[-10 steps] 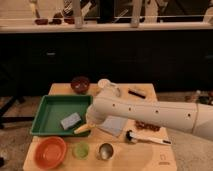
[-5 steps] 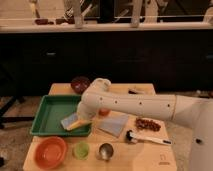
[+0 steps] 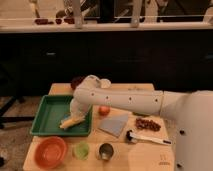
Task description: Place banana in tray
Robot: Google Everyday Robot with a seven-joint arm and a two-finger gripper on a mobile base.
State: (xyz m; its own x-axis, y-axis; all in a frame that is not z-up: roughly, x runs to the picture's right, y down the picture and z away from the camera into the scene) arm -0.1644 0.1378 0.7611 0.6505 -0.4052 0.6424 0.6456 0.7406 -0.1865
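Change since half a second ago: the arm [image 3: 125,100] has been swung further left, so that its end is now over the tray's right half; the banana has been carried in with it and is seen low inside the tray.
Tray [image 3: 47,112]: a large green rectangle with a raised rim, set at the 9 o'clock side of the table.
Banana [image 3: 70,121]: small and yellow with a paler end, shown inside the tray near its 4 o'clock corner; whether it rests on the tray floor cannot be told.
Gripper [image 3: 76,116]: placed just above the banana at the tray's right side; its fingers are closed on the fruit.
Orange bowl [image 3: 49,151]: round, at 7 o'clock on the table, below the tray.
Green cup [image 3: 81,149]: just right of the orange bowl.
Metal cup [image 3: 105,151]: at 6 o'clock, right of the green cup.
Red fruit [image 3: 104,110]: small and round, near the table's centre, just under the arm.
Grey cloth [image 3: 115,123]: a flat sheet right of the tray.
Dark bowl [image 3: 76,81]: at 11 o'clock, partly hidden by the arm.
Surface: a light wooden table [image 3: 145,155].
Room: dim, with dark cabinets [image 3: 125,55] behind and a counter edge above them.
Writing: a small mark is seen at the table's 5 o'clock corner, but it cannot be read.
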